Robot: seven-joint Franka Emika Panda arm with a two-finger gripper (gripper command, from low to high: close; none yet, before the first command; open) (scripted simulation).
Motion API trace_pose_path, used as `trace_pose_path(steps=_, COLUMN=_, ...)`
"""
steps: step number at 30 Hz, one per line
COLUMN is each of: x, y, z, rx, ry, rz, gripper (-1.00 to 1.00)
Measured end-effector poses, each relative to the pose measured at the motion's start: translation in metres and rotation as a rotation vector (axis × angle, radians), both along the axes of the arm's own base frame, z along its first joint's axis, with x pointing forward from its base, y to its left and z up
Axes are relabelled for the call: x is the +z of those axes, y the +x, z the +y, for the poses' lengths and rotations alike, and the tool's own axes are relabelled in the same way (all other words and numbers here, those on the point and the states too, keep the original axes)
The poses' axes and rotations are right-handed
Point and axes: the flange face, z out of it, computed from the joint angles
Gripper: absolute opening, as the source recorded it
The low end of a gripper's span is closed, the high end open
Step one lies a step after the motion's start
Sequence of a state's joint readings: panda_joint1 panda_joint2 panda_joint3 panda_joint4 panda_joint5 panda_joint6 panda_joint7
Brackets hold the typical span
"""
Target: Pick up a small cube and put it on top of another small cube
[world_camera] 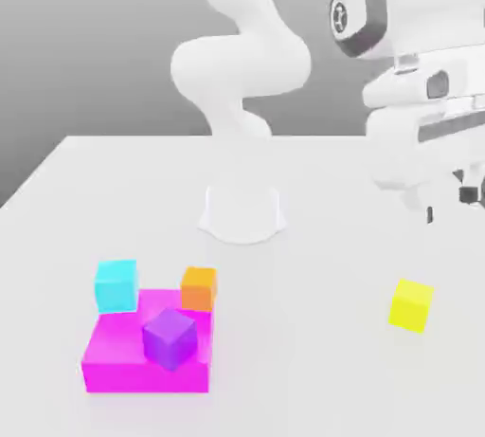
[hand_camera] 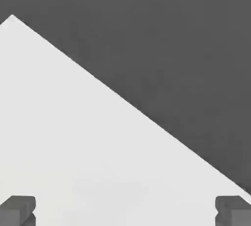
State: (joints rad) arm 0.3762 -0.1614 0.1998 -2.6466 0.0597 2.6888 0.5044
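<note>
Plain white desk (world_camera: 114, 189) against grey backdrop. Yellow cube (world_camera: 411, 305) alone toward the exterior view's right, well apart from orange cube (world_camera: 199, 287) touching the magenta block (world_camera: 123, 364). Claw (hand_camera: 125, 213) raised, fingers spread wide, empty, presumably ready for descent onto yellow.

arm (world_camera: 242, 65): glossy white, rounded | joint cap: grey (dark ring) | fingertips (hand_camera: 17, 209): dark grey
</note>
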Motion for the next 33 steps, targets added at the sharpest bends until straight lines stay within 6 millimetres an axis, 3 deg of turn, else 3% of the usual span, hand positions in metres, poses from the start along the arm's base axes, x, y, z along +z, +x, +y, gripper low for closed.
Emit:
trace_pose_path(steps=3, x=-0.062, y=-0.046, z=0.028, rx=0.157, ry=-0.064, rz=0.079, gripper=0.00)
trace_pose_path(steps=5, x=-0.100, y=-0.075, z=0.033, rx=0.243, ry=-0.108, rz=0.130, gripper=0.00)
trace_pose_path(steps=12, x=-0.177, y=-0.087, z=0.032, rx=0.275, ry=-0.127, rz=0.156, gripper=0.00)
trace_pose_path(steps=13, x=-0.182, y=-0.088, z=0.032, rx=0.276, ry=-0.127, rz=0.157, gripper=-1.00)
trace_pose_path(steps=20, x=-0.181, y=-0.088, z=0.032, rx=0.275, ry=-0.128, rz=0.156, gripper=-1.00)
trace_pose_path(steps=26, x=-0.128, y=-0.087, z=0.032, rx=0.275, ry=-0.129, rz=0.156, gripper=-1.00)
trace_pose_path(steps=28, x=-0.110, y=-0.069, z=0.005, rx=0.257, ry=-0.136, rz=0.151, gripper=-1.00)
trace_pose_path(steps=30, x=-0.093, y=-0.047, z=-0.035, rx=0.239, ry=-0.144, rz=0.147, gripper=-1.00)
trace_pose_path(steps=33, x=-0.069, y=-0.032, z=-0.088, rx=0.256, ry=-0.157, rz=0.143, gripper=-1.00)
